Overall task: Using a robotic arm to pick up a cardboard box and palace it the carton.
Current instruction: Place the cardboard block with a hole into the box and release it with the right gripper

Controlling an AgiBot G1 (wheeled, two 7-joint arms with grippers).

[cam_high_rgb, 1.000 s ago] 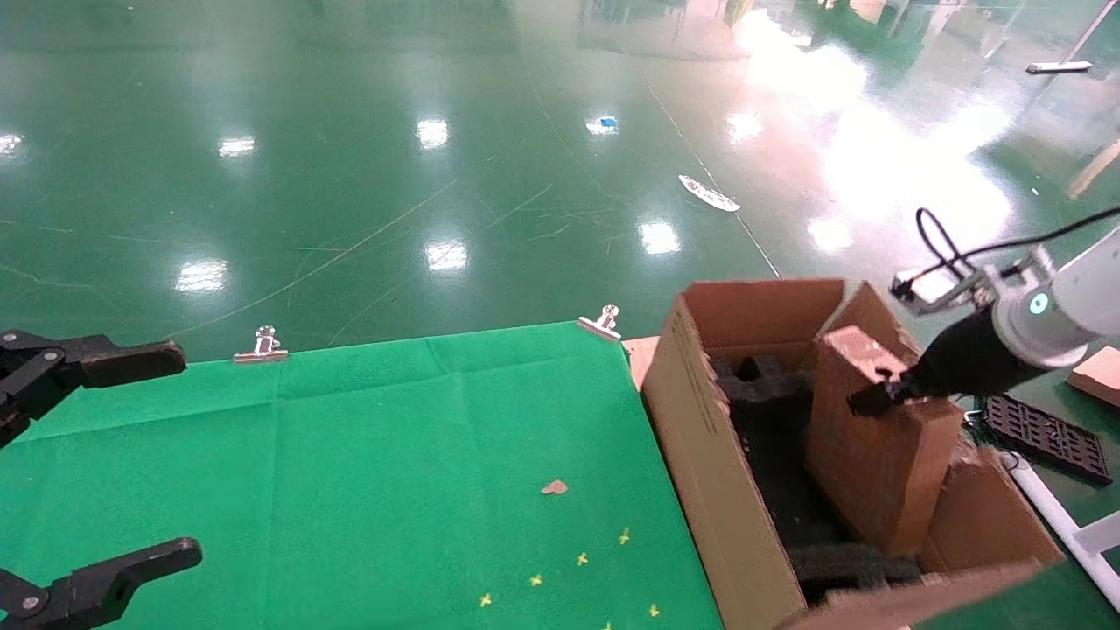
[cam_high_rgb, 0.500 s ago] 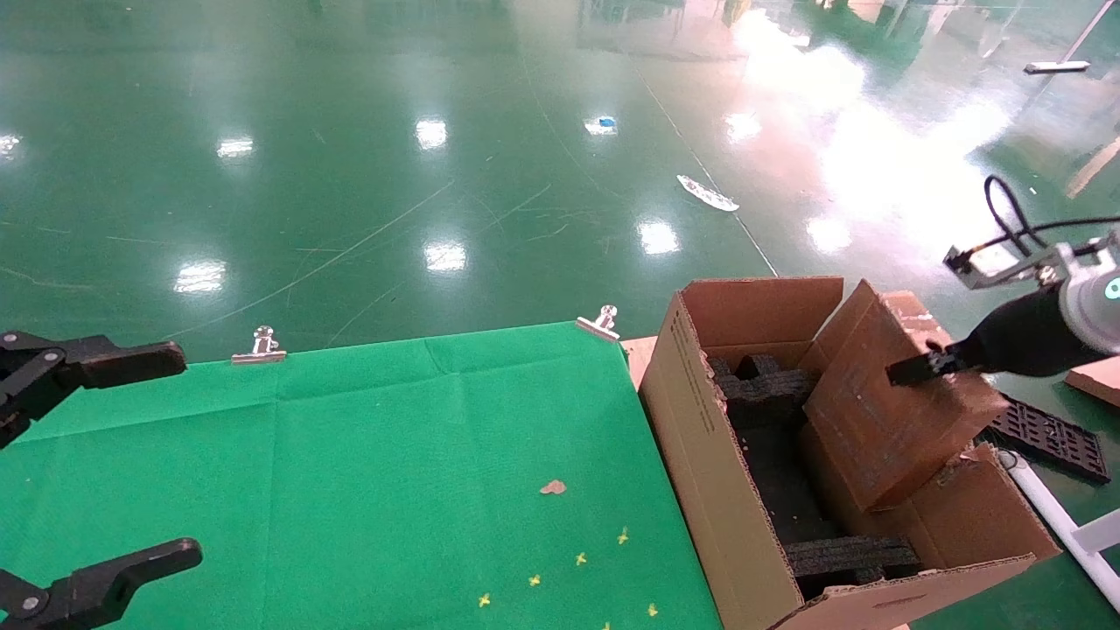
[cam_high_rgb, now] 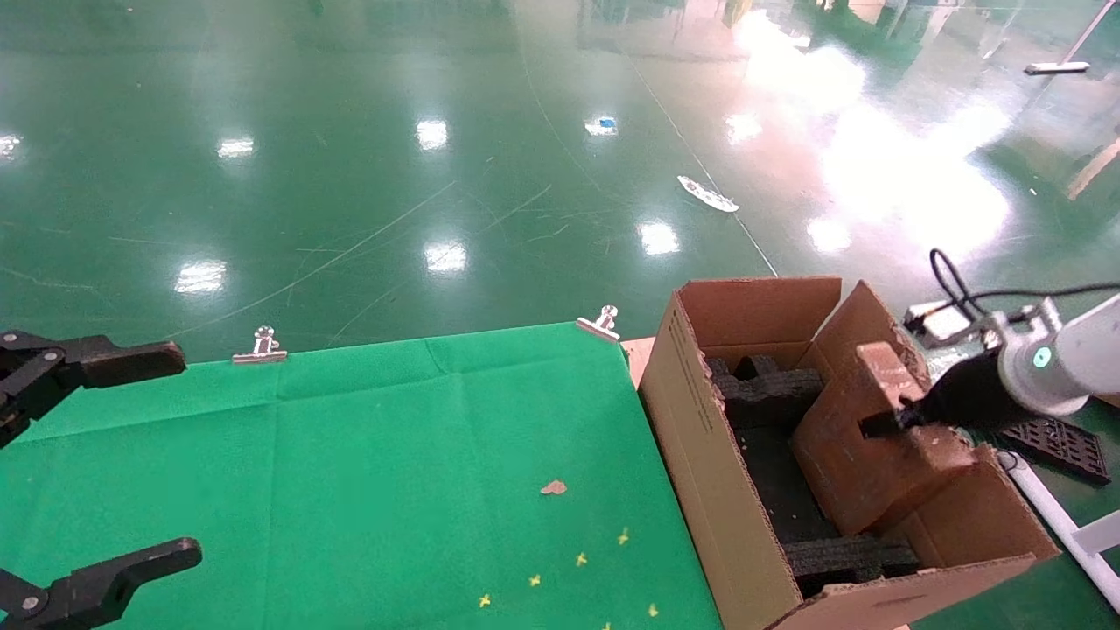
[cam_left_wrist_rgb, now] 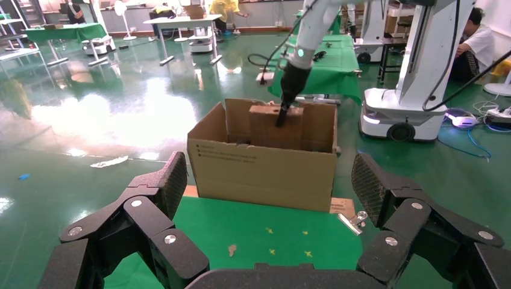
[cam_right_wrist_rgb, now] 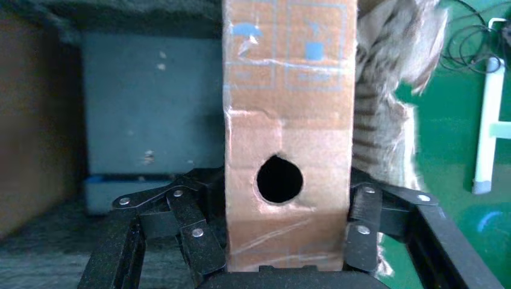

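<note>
Right gripper (cam_right_wrist_rgb: 288,241) was clamped across the two broad faces of the cardboard box (cam_high_rgb: 862,446), one linked finger (cam_right_wrist_rgb: 181,226) on each side, gripping at the box's top narrow edge. The narrow face with the round hole sat directly between the fingers, facing the wrist camera.

Key relation: the box hung straight out from the right gripper, long axis running away from it and down into the carton (cam_high_rgb: 726,490). The box stood tilted, not flat; its upper end leaned toward the carton's right-hand wall, its lower part below the carton rim. Whether the lower end touched the black foam blocks (cam_high_rgb: 770,385) could not be told. Judgement: the box was partly inserted, and seating it calls for lowering along that long axis before letting go; the torn right-hand flap (cam_high_rgb: 862,319) just beside the box might snag.

Box appearance: brown, slab-shaped, scuffed, with worn clear tape wrinkling around the hole and faint blue printed symbols on the narrow face beyond it.

The robotic arm (cam_high_rgb: 1063,354) reached in from the carton's right side, green ring light lit. It was plainly the nearer arm.

Left gripper (cam_left_wrist_rgb: 271,241) was parked well apart over the green cloth (cam_high_rgb: 350,472), fingers spread wide, holding nothing.
</note>
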